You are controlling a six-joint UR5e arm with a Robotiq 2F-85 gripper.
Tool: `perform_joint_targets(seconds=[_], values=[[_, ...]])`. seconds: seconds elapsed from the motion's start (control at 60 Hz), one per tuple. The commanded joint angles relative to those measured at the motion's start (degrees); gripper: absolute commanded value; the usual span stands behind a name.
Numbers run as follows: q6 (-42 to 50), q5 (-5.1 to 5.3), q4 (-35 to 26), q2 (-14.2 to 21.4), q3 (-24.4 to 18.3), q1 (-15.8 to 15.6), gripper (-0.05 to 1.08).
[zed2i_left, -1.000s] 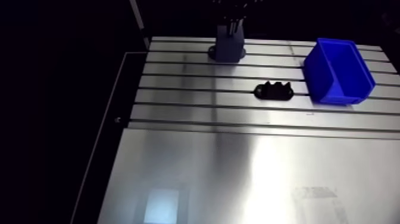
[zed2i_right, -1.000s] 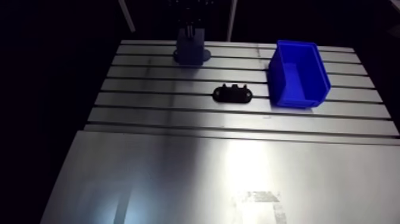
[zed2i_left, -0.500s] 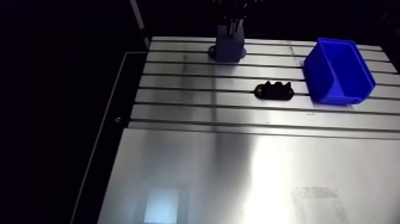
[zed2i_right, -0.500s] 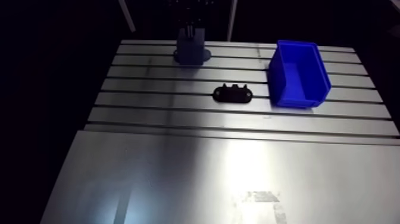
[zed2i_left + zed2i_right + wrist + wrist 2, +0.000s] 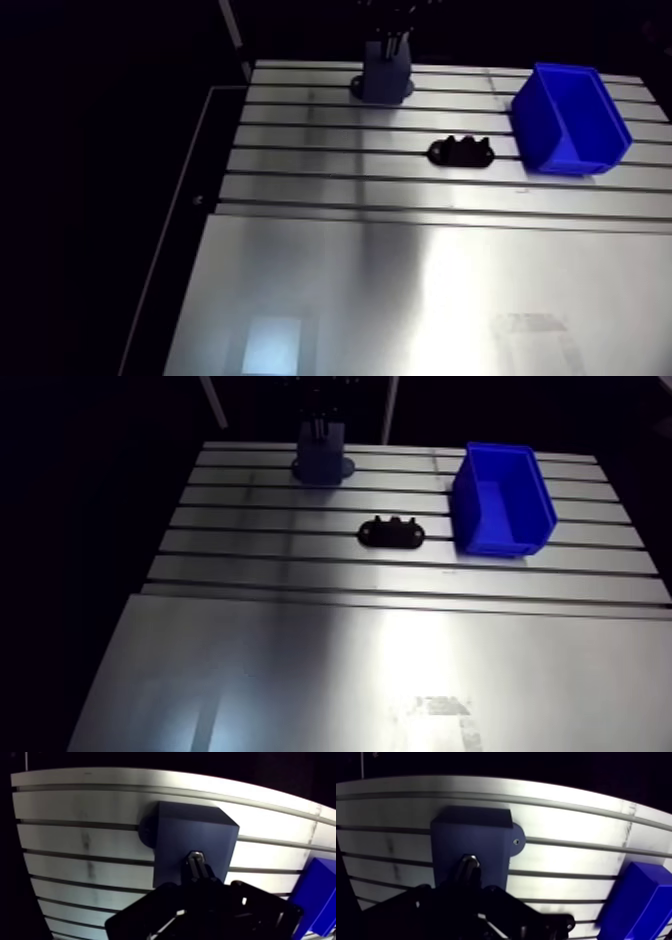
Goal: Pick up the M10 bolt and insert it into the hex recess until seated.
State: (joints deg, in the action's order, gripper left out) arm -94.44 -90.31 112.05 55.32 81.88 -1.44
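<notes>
A dark blue block (image 5: pixel 175 837), the fixture with the recess, stands on a round base at the back of the slotted table (image 5: pixel 330 190). My gripper (image 5: pixel 198 866) hangs right over the block's top, its two fingers close together. Between the fingertips shows a small metallic end, the M10 bolt (image 5: pixel 196 857), pointing down at the block. The recess itself is hidden under the gripper and the bolt. In the arm view the gripper (image 5: pixel 389 42) comes down onto the block (image 5: pixel 385 80) from above.
A black holder (image 5: pixel 461 152) with small pegs lies on the slats in front of the block. A blue bin (image 5: pixel 570 120) stands at the back right. Smooth sheet metal (image 5: pixel 400 300) covers the near half of the table.
</notes>
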Motion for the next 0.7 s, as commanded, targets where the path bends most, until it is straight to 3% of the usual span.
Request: perform_joint_targets(seconds=[0.017,0.6,0.633,0.65,0.667,0.7], values=[[-0.1,-0.07,0.0,0.0,-0.1,0.0,1.07],[-0.1,-0.09,-0.7,1.5,-1.1,-0.1,1.05],[-0.1,-0.09,-0.9,1.8,-1.0,-0.1,1.03],[-0.2,-0.16,-1.2,1.9,-1.1,-0.1,0.95],[-0.2,-0.17,-1.6,2.1,-1.1,-0.1,0.8],[-0.2,-0.17,-1.6,2.1,-1.1,-0.1,0.8]])
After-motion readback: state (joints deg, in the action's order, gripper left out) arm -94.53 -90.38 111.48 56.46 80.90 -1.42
